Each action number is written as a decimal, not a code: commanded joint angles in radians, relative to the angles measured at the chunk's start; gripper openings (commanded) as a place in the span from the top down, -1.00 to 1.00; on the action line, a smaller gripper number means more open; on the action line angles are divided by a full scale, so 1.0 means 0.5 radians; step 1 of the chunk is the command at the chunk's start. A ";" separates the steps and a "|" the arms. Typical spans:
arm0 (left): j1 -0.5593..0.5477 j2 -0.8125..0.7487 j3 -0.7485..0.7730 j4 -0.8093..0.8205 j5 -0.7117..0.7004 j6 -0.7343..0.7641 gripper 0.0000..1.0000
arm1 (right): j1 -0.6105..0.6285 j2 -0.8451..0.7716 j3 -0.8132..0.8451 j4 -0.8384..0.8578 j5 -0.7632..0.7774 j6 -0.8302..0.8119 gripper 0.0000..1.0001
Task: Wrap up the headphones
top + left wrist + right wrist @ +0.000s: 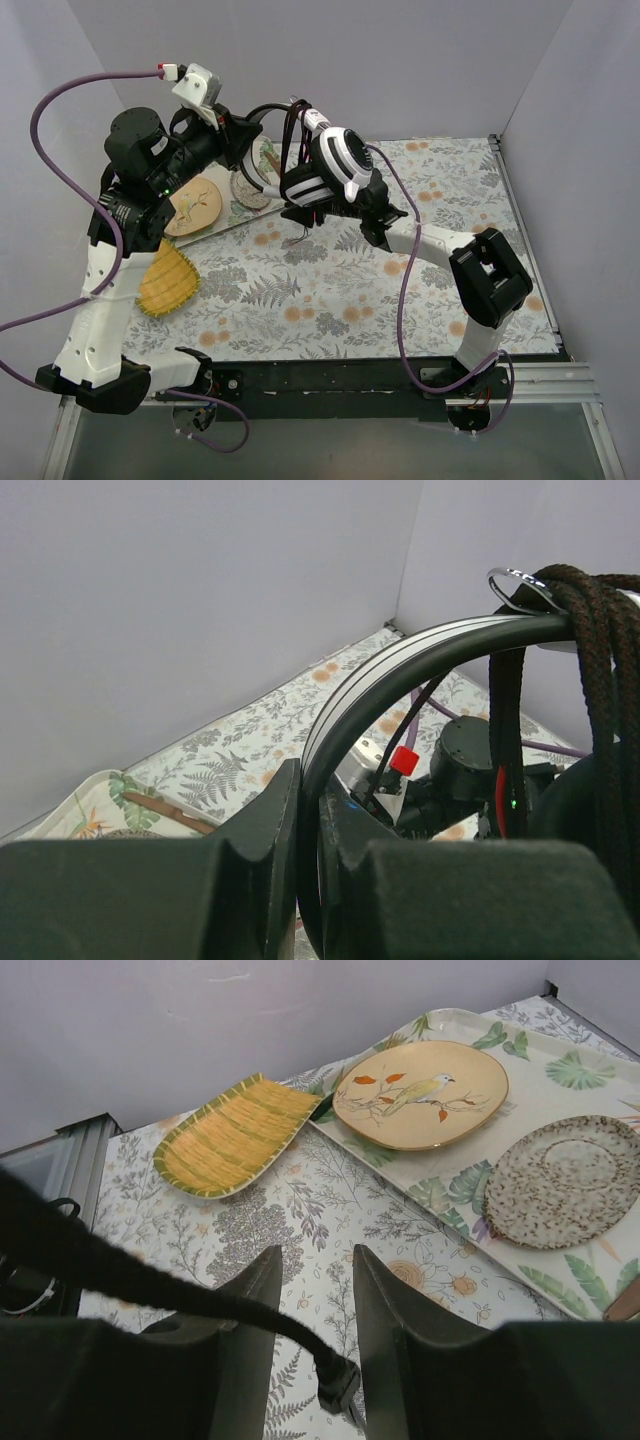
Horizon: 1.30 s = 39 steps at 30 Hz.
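Observation:
The headphones are held up in the air over the back of the table. One white-and-black ear cup (345, 160) faces up, and the thin black cable (295, 130) is looped around the headband beside it. My left gripper (250, 140) is shut on the curved headband (400, 665), which runs up between its fingers (312, 785) to the coiled cable (600, 680). My right gripper (300, 215) is just below the ear cup. Its jaws (316, 1255) stand apart. A loose end of the cable (150, 1280) crosses its left finger and the plug (336, 1385) hangs between the fingers, not clamped.
A leaf-print tray (450, 1195) at the back left holds a beige bird plate (420, 1093) and a speckled plate (565, 1180). A yellow woven dish (167, 280) lies on the floral cloth left of centre. Purple robot cables (400, 290) hang by both arms. Walls close the back and sides.

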 commanded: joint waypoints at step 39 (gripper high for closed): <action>0.285 -0.142 -0.998 1.713 -1.819 0.820 1.00 | 0.844 -0.065 0.057 -1.137 0.849 -0.492 0.97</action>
